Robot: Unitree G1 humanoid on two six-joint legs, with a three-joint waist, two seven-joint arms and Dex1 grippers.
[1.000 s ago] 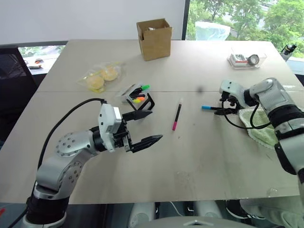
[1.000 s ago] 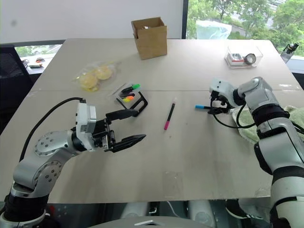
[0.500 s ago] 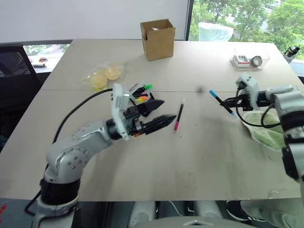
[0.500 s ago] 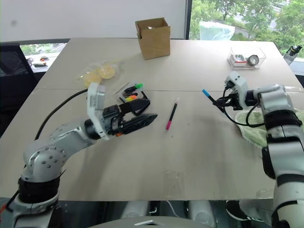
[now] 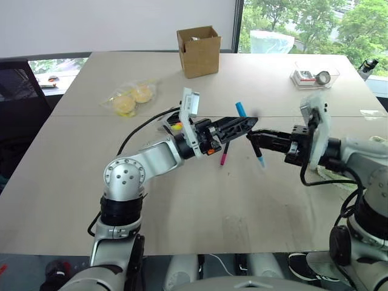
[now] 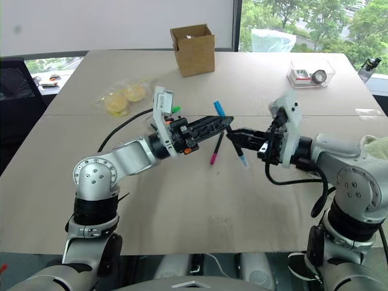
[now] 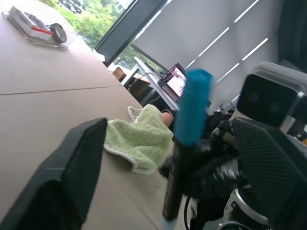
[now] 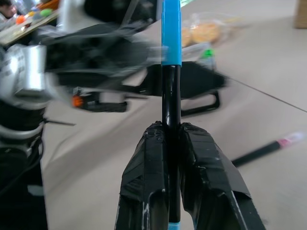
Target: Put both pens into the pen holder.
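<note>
My right gripper (image 5: pixel 250 135) is shut on the cyan-ended pen (image 5: pixel 241 111) and holds it tilted in the air over the table's middle, cyan end up. In the right wrist view the right gripper (image 8: pixel 168 128) clamps the pen's black shaft (image 8: pixel 171 91). My left gripper (image 5: pixel 245 126) reaches in from the left, open, with a finger (image 7: pixel 76 163) on either side of that pen (image 7: pixel 192 110), not touching it. The magenta-ended pen (image 5: pixel 225 154) lies on the table below them. The pen holder (image 8: pixel 213 100) stands behind my left arm, a green highlighter (image 6: pixel 176 110) showing in it.
A brown cardboard box (image 5: pixel 198 50) stands at the back centre. A clear bag of yellow buns (image 5: pixel 130 100) lies at the back left, and a clear plastic tray (image 5: pixel 312 76) at the back right. A green cloth (image 7: pixel 139 143) lies on the table's right side.
My right gripper shut on the cyan-ended pen, lifted it off the table and carried it left towards the middle. My left gripper swung right and up, rolling, until its fingers flank the pen.
</note>
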